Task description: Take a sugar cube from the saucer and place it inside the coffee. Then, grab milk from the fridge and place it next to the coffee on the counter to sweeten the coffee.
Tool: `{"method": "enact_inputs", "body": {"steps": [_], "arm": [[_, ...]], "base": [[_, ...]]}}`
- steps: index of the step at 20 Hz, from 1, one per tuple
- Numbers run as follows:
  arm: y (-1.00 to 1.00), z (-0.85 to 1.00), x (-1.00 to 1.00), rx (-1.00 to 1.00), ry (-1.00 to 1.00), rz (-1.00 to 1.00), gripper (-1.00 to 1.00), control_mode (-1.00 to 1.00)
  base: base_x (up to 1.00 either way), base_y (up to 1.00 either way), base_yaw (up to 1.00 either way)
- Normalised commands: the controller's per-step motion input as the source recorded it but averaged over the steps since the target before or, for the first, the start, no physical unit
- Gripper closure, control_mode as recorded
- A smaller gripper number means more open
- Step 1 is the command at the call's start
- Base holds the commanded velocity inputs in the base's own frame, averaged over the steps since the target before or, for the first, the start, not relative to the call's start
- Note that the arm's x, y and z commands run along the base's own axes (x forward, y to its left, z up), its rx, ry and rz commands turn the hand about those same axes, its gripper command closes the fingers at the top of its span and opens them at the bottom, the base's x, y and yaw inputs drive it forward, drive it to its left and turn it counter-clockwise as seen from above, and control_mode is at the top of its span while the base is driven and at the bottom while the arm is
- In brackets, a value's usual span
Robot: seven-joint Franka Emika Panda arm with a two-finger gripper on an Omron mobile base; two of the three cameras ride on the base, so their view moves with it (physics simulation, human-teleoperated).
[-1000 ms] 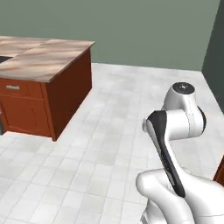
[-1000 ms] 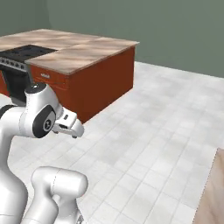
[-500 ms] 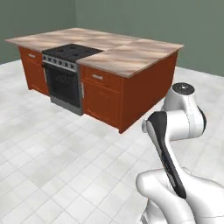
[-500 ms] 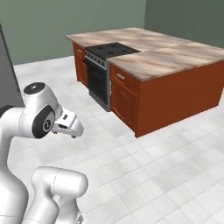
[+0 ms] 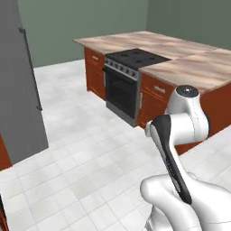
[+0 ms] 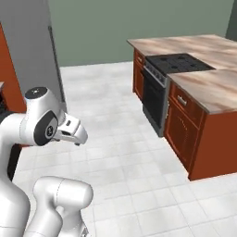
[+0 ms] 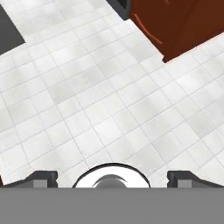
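Gripper [image 7: 112, 177] jaws spread wide with nothing between them; the hand view looks down on bare white floor tiles [image 7: 100, 100], the two dark finger tips [image 7: 41, 177] standing far apart at its lower edge. In the right base view the hand sits tucked close to the white arm [image 6: 44, 125], held high over the floor.

Tall grey refrigerator [image 5: 18, 85]: near left in the left base view, door shut, dark bar handle [image 5: 30, 67] along its right edge. Same unit stands at far left in the right base view. The milk carton is presumably inside; I cannot see it. Mug, saucer and sugar cube are not visible to me either, so their state cannot be judged here.

Beige-and-brown marbled stone worktop [image 5: 198, 67] over reddish-brown cabinets lies to the right, with a black cooktop and oven [image 5: 128, 76] set into it, well apart from the refrigerator.

Judgement: step in hand is the approach to the fridge for the milk. To do it well:
- bring the base square to the door, stopping with room for the door to swing;
- keep the arm folded until the base settles;
- approach the handle from its free side, jaws wide, then close across the bar;
- pull along the door's arc, not straight back.
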Motion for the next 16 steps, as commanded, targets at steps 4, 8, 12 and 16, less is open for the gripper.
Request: {"method": "enact_inputs", "body": {"steps": [4, 8, 12, 16], "arm": [[0.00, 0.00, 0.00, 0.00, 0.00, 0.00, -1.00, 1.00], [0.00, 0.00, 0.00, 0.00, 0.00, 0.00, -1.00, 1.00], [0.00, 0.00, 0.00, 0.00, 0.00, 0.00, -1.00, 1.00], [0.00, 0.00, 0.00, 0.00, 0.00, 0.00, -1.00, 1.00]], "base": [[1.00, 0.00, 0.43], [1.00, -0.18, 0.25], [1.00, -0.53, 0.05], [1.00, -0.66, 0.06]]}}
